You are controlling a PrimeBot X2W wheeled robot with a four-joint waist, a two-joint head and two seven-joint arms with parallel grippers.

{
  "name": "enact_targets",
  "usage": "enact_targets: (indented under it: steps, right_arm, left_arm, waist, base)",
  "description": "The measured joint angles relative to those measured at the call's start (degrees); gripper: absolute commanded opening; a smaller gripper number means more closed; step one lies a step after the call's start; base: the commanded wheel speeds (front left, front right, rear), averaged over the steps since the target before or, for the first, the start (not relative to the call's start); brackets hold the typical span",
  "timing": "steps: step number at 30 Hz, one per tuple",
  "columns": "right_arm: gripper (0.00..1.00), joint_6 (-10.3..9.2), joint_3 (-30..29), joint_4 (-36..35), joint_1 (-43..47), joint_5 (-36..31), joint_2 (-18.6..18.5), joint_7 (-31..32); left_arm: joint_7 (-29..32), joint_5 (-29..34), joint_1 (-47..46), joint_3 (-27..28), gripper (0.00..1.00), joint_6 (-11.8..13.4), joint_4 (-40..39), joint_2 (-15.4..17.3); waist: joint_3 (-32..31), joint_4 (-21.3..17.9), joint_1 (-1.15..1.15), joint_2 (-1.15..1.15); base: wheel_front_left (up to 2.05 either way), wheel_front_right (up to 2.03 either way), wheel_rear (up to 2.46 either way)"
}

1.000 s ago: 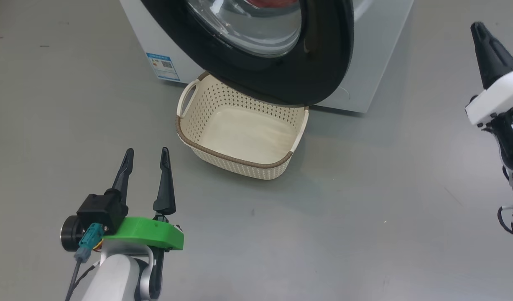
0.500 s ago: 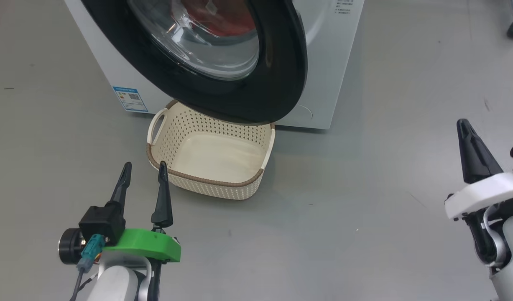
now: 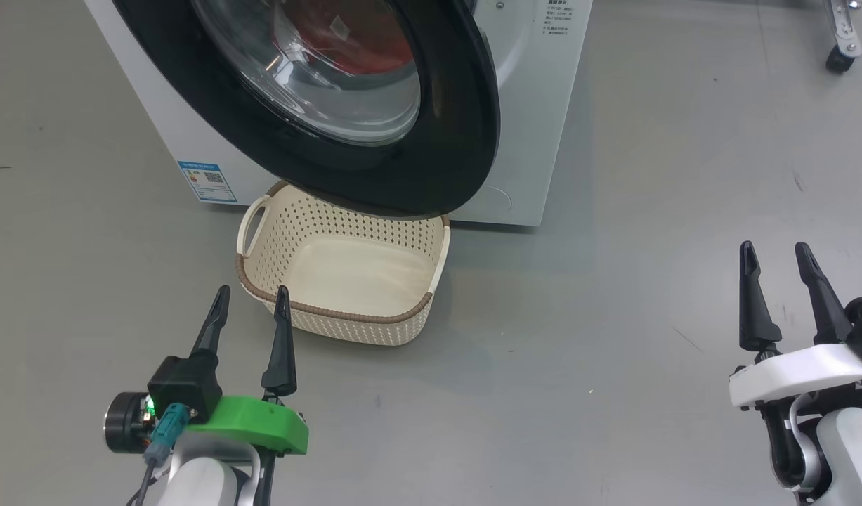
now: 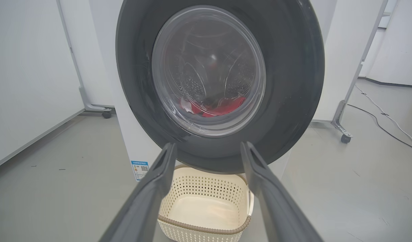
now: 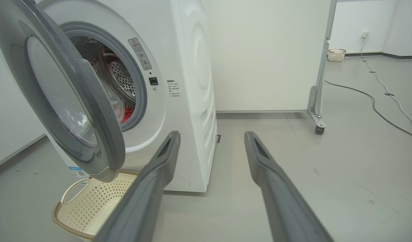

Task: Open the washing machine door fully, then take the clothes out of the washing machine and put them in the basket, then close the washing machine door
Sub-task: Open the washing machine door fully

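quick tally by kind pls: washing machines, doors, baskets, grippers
washing machine: 1
washing machine door: 1
baskets: 2 (basket below the door, small pale basket by the far wall)
grippers: 2 (left gripper, right gripper, both with fingers apart)
total: 6
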Motion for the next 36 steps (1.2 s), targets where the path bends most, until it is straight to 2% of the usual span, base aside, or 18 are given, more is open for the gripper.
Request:
enact_targets:
  steps: [12,36]
  right_arm:
    - [1.0,-1.04,0.0,-2.3,1.8,-0.6,1.5,-0.3]
    - [1.0,-0.97,-1.7,-5.1,3.3,-0.8,3.0,-0.7]
  left_arm:
    - [0.0,0.0,1.2,0.7,1.0,0.0,0.0,0.1]
    - [0.0,0.0,1.2,0.5,1.0,0.0,-0.4,0.1]
  waist:
    - [-0.2,-0.9,0.0,0.0]
    - [0.5,-1.4,0.0,0.0]
  base:
    - [0.0,0.0,0.0]
    - [0.0,0.0,0.0]
